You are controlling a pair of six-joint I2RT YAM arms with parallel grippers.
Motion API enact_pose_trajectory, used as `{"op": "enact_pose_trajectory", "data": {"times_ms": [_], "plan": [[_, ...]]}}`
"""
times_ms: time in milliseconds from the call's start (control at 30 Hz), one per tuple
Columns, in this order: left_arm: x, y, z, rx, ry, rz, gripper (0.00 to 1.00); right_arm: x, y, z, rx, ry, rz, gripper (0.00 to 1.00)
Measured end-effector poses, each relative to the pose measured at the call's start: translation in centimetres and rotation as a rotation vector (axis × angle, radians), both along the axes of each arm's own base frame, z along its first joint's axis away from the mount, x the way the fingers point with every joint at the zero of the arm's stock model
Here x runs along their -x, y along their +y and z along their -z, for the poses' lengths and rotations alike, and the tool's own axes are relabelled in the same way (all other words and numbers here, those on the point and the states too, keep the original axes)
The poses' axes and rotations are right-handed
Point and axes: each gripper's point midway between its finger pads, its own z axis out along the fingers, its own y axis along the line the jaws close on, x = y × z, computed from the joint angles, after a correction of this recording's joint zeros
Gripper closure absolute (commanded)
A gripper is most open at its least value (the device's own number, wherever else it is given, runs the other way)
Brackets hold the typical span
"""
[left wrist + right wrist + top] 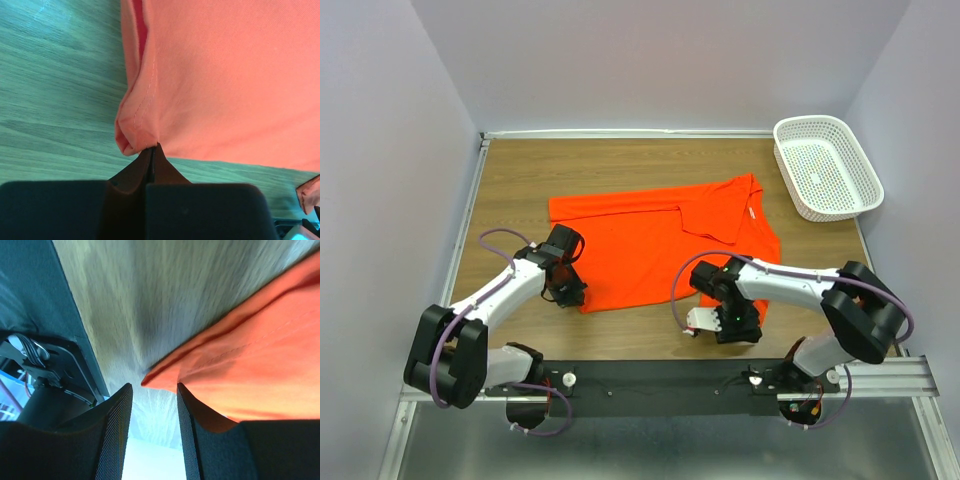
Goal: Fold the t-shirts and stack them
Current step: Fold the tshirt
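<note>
Hiding the t-shirt's (650, 240) near-right corner in the top view, the R arm leaves its own fingers visible there. Both wrist views crop the shirt; R one is blurry. Shirt is bright orange-red, spread on the table (520, 180), far-right part folded over, near the white basket (825, 165). Left gripper (152, 150) is clamped on the near-left hem corner. Right gripper (154, 387) gapes, holding nothing, w/ a shirt corner just past its tips.

A white perforated basket (825, 170) sits upright at the far right corner of the wooden table (520, 180).
</note>
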Motion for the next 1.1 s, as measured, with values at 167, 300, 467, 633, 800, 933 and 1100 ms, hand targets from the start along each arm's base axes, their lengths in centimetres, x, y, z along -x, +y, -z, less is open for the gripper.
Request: {"op": "enact_pose_trajectory", "data": {"times_ms": [167, 300, 467, 633, 800, 933, 1100], "plan": [[0.0, -0.2, -0.1, 0.011, 0.0, 0.003, 1.0, -0.1, 0.4, 0.1, 0.019, 0.002, 0.034, 0.52], [0.0, -0.3, -0.2, 0.02, -0.001, 0.005, 1.0, -0.1, 0.5, 0.3, 0.036, 0.008, 0.056, 0.55], [0.0, -0.4, -0.4, 0.026, -0.007, 0.006, 1.0, -0.2, 0.6, 0.6, 0.059, 0.022, 0.069, 0.61], [0.0, -0.6, -0.5, 0.036, -0.014, 0.008, 1.0, -0.4, 1.0, 0.8, 0.074, 0.028, 0.083, 0.75], [0.2, -0.7, -0.7, 0.05, -0.018, 0.011, 1.0, -0.5, 1.3, 0.9, 0.08, 0.033, 0.1, 0.9], [0.2, -0.7, -0.7, 0.053, -0.022, 0.012, 1.0, -0.4, 1.4, 0.9, 0.074, 0.035, 0.103, 0.94], [0.2, -0.7, -0.8, 0.054, -0.021, 0.012, 1.0, -0.5, 1.8, 0.0, 0.022, 0.013, 0.102, 0.94]]}}
